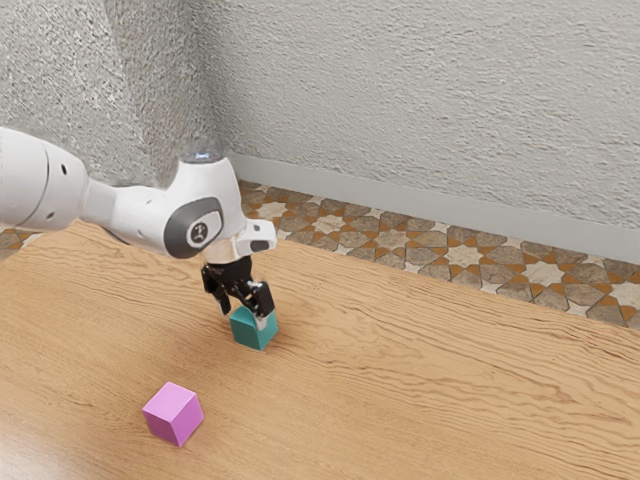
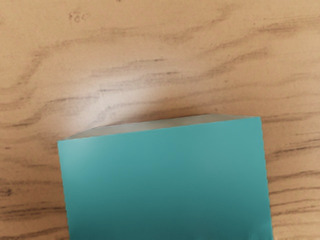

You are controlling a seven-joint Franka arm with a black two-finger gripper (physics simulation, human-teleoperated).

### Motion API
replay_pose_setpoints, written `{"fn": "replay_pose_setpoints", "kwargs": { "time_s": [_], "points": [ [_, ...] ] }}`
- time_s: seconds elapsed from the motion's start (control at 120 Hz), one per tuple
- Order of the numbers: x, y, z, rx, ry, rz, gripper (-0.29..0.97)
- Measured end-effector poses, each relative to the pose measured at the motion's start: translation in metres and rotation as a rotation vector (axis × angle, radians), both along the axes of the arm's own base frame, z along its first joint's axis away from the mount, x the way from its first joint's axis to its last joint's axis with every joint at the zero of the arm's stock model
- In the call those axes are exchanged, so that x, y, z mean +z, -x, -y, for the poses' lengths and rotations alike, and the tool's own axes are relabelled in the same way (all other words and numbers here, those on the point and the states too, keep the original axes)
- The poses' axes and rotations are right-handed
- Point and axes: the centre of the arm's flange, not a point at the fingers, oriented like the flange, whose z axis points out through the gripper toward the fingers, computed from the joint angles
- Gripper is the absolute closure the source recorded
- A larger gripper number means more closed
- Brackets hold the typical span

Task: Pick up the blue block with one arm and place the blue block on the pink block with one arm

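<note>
The blue block, teal in colour, sits on the wooden table near its middle. My gripper points down onto it, with its fingers still spread apart at the block's upper part, so it is not yet shut on the block. In the wrist view the blue block lies directly under my hand, with table grain around it. The pink block rests on the table nearer the front edge, toward the exterior view's left of the blue block and well apart from it.
A grey textured wall and a strip of patterned floor tiles lie beyond the table's far edge. Bare wood stretches to the exterior view's right of both blocks.
</note>
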Motion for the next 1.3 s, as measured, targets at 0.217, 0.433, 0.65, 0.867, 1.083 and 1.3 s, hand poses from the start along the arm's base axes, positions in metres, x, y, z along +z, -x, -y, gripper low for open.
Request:
{"fn": "replay_pose_setpoints", "kwargs": {
  "time_s": [0.217, 0.433, 0.65, 0.867, 1.083, 1.3],
  "points": [
    [-0.014, -0.003, 0.005, -0.006, 0.010, -0.019, 0.00],
    [-0.020, -0.004, 0.005, -0.007, 0.012, -0.023, 0.00],
    [-0.019, -0.011, 0.006, -0.024, -0.005, -0.005, 0.02],
    [-0.018, -0.015, 0.009, -0.043, -0.020, 0.004, 0.14],
    [-0.017, -0.015, 0.008, -0.042, -0.025, 0.006, 0.27],
    [0.002, -0.017, 0.007, -0.036, -0.041, 0.036, 0.35]
  ]
}}
